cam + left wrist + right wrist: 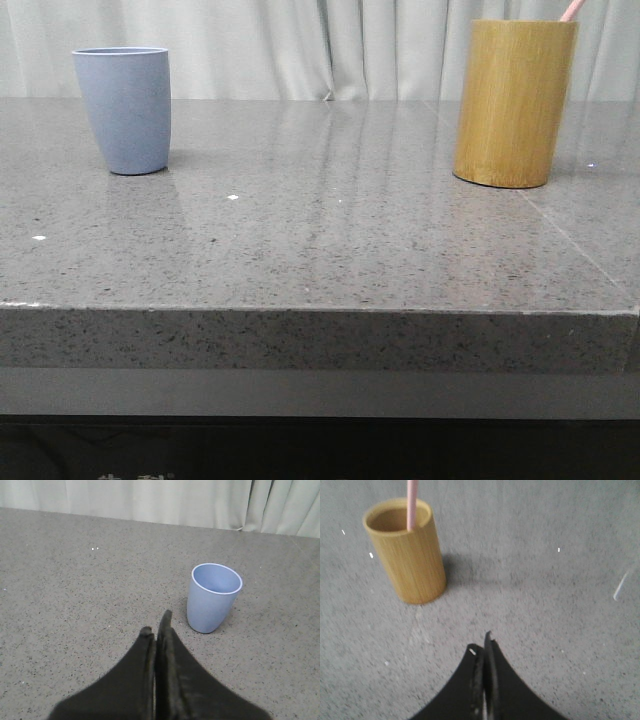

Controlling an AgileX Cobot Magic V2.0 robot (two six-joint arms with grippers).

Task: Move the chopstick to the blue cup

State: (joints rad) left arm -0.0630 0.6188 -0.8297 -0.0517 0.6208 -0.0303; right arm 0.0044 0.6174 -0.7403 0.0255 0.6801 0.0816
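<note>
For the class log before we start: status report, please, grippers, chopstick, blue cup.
Left gripper shut, empty; right gripper shut, empty. Chopstick standing in bamboo holder. Blue cup upright, empty, apart from holder. Nothing between them on the table.

Cup [123, 110] left; chopstick [571, 10] in holder [513, 103] right.

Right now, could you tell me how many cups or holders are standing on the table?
2: the blue cup at the table's far left, and the bamboo holder at the far right with the chopstick standing in it.
</note>
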